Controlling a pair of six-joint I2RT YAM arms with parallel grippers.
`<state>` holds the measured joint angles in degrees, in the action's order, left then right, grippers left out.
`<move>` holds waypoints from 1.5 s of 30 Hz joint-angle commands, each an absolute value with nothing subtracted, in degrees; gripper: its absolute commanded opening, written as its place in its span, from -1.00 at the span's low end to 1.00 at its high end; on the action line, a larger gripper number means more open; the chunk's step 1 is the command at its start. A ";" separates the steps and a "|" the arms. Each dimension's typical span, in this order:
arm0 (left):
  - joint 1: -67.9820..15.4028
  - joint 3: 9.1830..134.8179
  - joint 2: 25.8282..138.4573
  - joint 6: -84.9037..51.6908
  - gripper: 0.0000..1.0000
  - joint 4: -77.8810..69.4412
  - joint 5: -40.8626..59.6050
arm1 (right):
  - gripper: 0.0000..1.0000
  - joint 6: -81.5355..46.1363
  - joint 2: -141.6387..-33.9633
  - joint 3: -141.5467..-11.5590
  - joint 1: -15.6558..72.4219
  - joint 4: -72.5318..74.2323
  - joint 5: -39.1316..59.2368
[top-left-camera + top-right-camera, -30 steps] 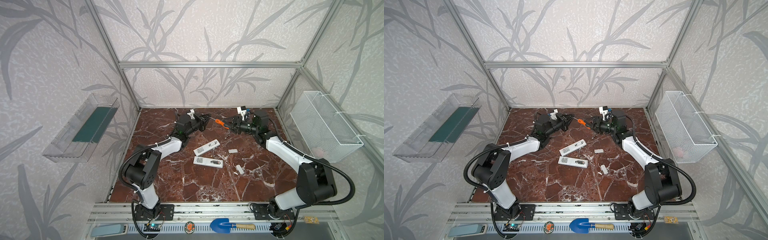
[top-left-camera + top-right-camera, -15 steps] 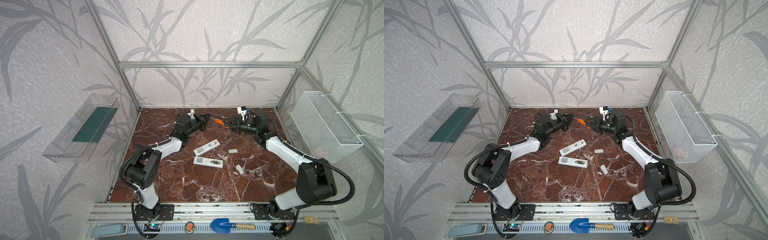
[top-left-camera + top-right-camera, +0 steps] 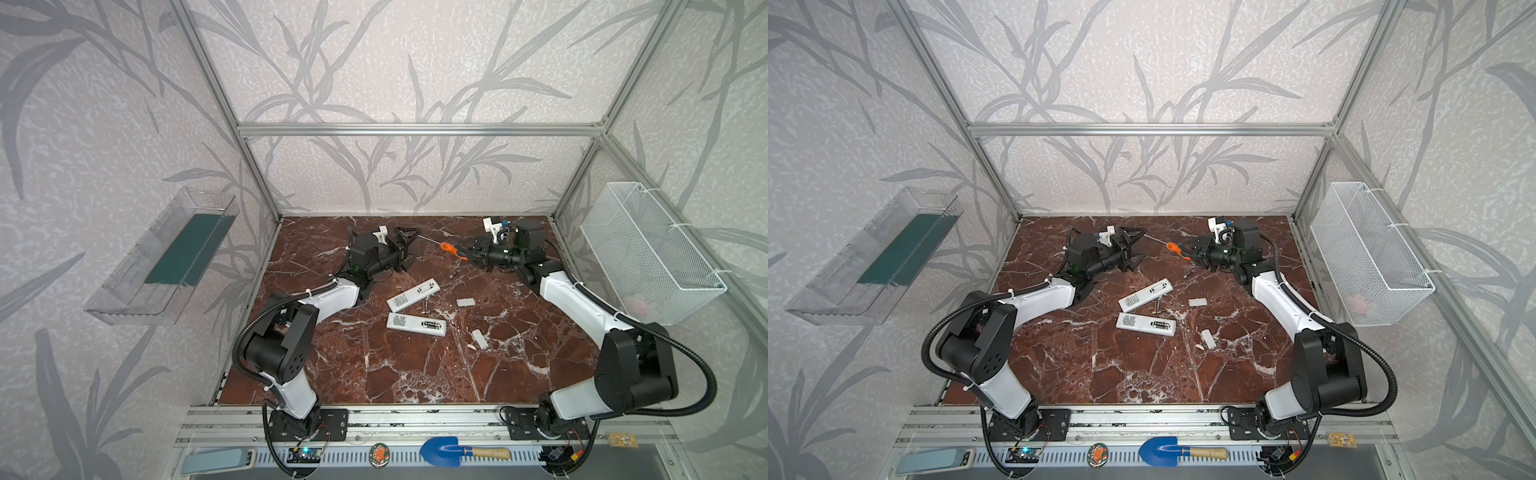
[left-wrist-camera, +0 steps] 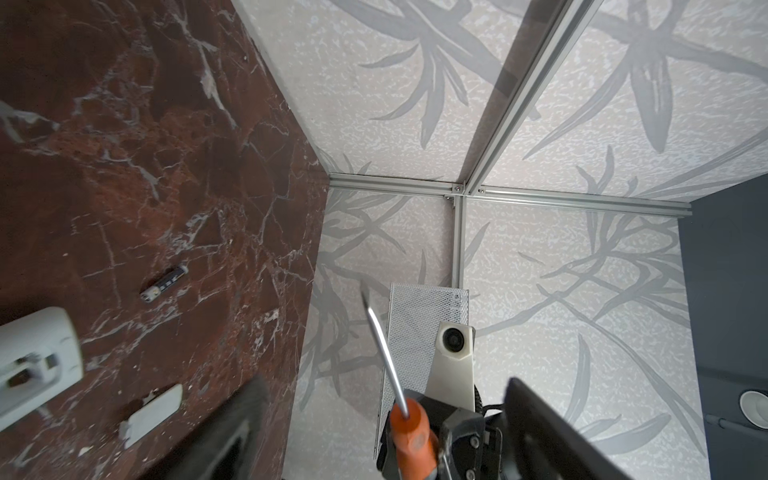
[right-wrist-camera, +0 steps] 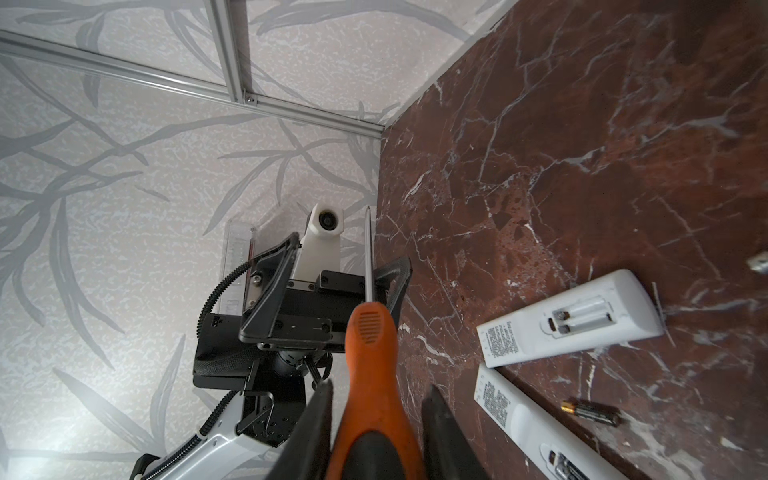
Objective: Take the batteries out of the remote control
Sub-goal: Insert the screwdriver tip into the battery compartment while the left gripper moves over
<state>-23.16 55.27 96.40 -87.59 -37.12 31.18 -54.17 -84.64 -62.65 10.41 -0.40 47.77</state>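
Your left tool (image 3: 410,247) sprang from shut to wide open around the screwdriver (image 3: 449,248) shaft, while your right tool (image 3: 464,253) pinched its handle.

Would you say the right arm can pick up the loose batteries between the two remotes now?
Probably not yet: the right gripper is shut on the orange screwdriver, so its fingers are taken, though nothing blocks the batteries.

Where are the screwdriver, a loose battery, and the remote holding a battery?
screwdriver (image 5: 370,353): right wrist view, orange handle.
loose battery (image 5: 590,412): right wrist view, middle of its body.
remote holding a battery (image 3: 415,324): a top view, middle of its back.
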 commanded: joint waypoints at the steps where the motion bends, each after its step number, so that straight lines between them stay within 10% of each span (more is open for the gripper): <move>1: -21.38 55.35 90.45 -75.84 0.98 -25.79 35.74 | -0.91 -41.19 -81.66 -68.99 8.83 -20.50 47.92; 7: -21.79 66.03 85.61 -28.08 0.98 18.51 32.26 | -0.95 -22.81 -84.27 -78.32 8.53 -50.95 43.68; 21: -22.15 64.59 89.30 40.81 0.95 38.26 34.74 | -0.98 -9.46 -88.14 -85.78 15.05 -72.66 33.11; 45: -29.78 60.14 99.81 54.89 0.80 24.74 25.89 | -1.00 -10.47 -94.12 -86.24 19.07 -70.63 32.65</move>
<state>-29.28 59.61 98.83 51.09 24.97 27.07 -11.22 -94.00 -84.66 19.07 -69.30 32.36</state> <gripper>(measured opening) 0.901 0.327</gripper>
